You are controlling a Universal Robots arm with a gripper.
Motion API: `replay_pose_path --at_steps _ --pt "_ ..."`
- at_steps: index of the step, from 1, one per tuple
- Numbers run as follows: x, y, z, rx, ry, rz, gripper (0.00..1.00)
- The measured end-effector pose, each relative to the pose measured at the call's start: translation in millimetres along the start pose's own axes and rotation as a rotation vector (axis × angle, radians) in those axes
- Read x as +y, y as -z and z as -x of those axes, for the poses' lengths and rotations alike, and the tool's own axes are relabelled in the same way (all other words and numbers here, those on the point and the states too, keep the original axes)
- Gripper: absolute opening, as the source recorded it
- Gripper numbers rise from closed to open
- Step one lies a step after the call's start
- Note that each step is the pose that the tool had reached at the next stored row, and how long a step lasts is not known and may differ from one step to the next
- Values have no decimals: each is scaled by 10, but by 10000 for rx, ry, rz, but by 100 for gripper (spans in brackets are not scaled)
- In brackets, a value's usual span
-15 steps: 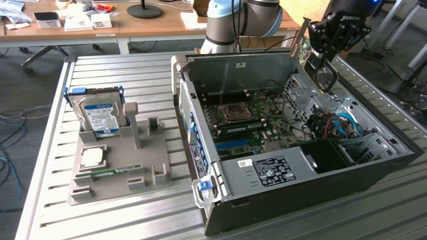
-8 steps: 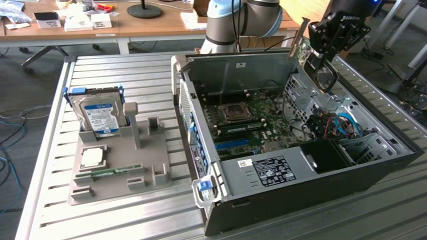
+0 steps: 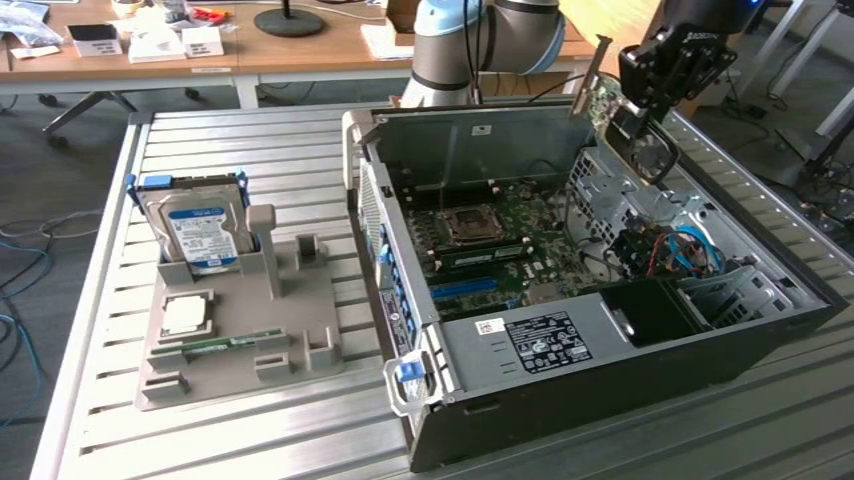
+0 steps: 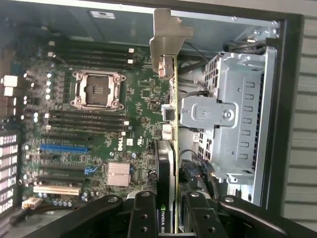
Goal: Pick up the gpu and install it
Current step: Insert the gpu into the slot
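Note:
My gripper (image 3: 638, 112) hangs above the open computer case (image 3: 747, 330), over its far right corner, shut on the gpu (image 3: 617, 105). The card is a thin green board with a dark cooler, and its silver bracket (image 3: 589, 72) points up and away. In the wrist view the gpu (image 4: 168, 148) is edge-on between my black fingers (image 4: 143, 218), its bracket (image 4: 166, 39) at the far end, hovering above the green motherboard (image 4: 143, 99) beside the grey drive cage (image 4: 233, 114).
A grey fixture (image 3: 227, 330) on the slatted table holds a silver hard drive with a blue label (image 3: 200, 232), a processor (image 3: 184, 316) and a memory stick (image 3: 220, 345). The case contains a CPU socket (image 3: 474, 225) and a power supply (image 3: 547, 340). A desk stands behind.

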State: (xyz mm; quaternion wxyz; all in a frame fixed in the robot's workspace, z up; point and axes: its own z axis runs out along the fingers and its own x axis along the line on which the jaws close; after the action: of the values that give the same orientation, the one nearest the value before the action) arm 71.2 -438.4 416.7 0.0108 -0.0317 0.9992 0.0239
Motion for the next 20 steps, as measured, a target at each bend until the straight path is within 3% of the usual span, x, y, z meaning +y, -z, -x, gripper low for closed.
replay_pose_path --at_steps 20 --pt "0 -2 0 167 3536 81 27"
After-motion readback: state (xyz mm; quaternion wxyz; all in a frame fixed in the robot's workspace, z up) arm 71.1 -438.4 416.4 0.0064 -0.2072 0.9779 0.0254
